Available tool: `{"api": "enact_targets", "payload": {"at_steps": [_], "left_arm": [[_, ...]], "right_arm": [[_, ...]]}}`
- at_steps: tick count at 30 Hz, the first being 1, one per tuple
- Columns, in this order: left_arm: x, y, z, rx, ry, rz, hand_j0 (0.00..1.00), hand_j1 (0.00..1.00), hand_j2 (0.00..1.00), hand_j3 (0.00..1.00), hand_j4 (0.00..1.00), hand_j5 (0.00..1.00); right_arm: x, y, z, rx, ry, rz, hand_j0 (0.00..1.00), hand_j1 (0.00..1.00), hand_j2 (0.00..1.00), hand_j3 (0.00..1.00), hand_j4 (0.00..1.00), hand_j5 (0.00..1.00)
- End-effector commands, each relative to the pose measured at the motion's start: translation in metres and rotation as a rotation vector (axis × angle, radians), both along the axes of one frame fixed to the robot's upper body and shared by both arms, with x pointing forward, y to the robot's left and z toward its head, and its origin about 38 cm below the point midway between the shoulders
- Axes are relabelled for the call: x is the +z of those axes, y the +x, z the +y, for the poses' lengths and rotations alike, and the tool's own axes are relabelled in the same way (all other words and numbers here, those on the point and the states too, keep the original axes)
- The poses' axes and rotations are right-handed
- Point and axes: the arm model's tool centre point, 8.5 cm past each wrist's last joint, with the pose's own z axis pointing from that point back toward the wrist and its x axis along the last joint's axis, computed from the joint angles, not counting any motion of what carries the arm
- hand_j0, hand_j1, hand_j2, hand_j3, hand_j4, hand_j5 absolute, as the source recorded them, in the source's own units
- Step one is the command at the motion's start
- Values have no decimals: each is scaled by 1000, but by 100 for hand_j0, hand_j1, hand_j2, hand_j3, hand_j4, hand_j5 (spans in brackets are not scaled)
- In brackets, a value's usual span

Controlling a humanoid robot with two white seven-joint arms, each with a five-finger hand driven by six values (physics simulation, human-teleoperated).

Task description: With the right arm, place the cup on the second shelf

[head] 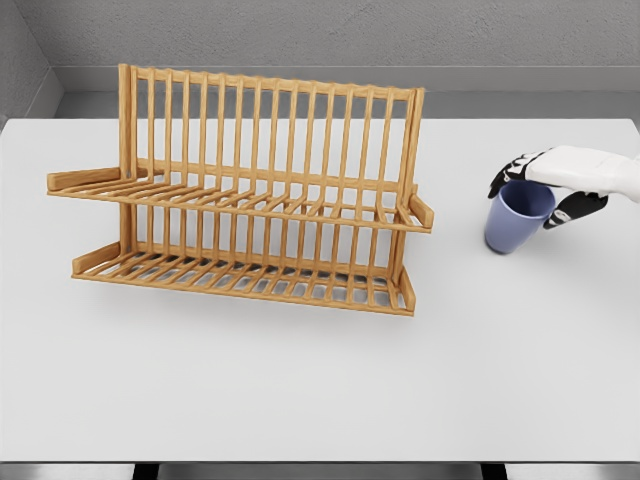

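A blue cup sits at the right of the white table, tilted, with its open mouth up toward my right hand. My right hand comes in from the right edge and closes around the cup's rim, dark fingers on its left side and others on its right. The wooden two-shelf dish rack stands left of the cup; its upper shelf and lower shelf hold nothing. The left arm does not show.
The rack's tall slatted back rises behind both shelves. Its right end posts lie nearest the cup, a short gap away. The white table extends wide in front of the rack, with a grey wall behind.
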Motion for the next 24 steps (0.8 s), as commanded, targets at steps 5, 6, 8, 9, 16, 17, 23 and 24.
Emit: {"api": "enact_targets", "payload": {"at_steps": [5, 6, 8, 9, 16, 17, 23, 24], "left_arm": [[0, 0, 0, 1, 0, 0, 100, 100, 100, 100, 100, 100], [0, 0, 0, -1, 0, 0, 100, 100, 100, 100, 100, 100], [0, 0, 0, -1, 0, 0, 100, 100, 100, 100, 100, 100], [0, 0, 0, 1, 0, 0, 100, 100, 100, 100, 100, 100], [0, 0, 0, -1, 0, 0, 100, 100, 100, 100, 100, 100], [0, 0, 0, 1, 0, 0, 100, 100, 100, 100, 100, 100], [0, 0, 0, -1, 0, 0, 100, 100, 100, 100, 100, 100], [0, 0, 0, -1, 0, 0, 100, 100, 100, 100, 100, 100]], "right_arm": [[10, 2, 0, 2, 7, -22, 65, 65, 65, 65, 65, 65], [13, 3, 0, 2, 8, -29, 65, 65, 65, 65, 65, 65], [19, 4, 1, 6, 10, -45, 65, 65, 65, 65, 65, 65], [23, 5, 0, 6, 14, -56, 65, 65, 65, 65, 65, 65], [49, 4, 4, 23, 35, -129, 65, 65, 65, 65, 65, 65], [55, 4, 2, 17, 41, -144, 65, 65, 65, 65, 65, 65], [86, -8, 23, 92, 46, -235, 65, 65, 65, 65, 65, 65], [90, -11, 28, 111, 46, -248, 65, 65, 65, 65, 65, 65]]}}
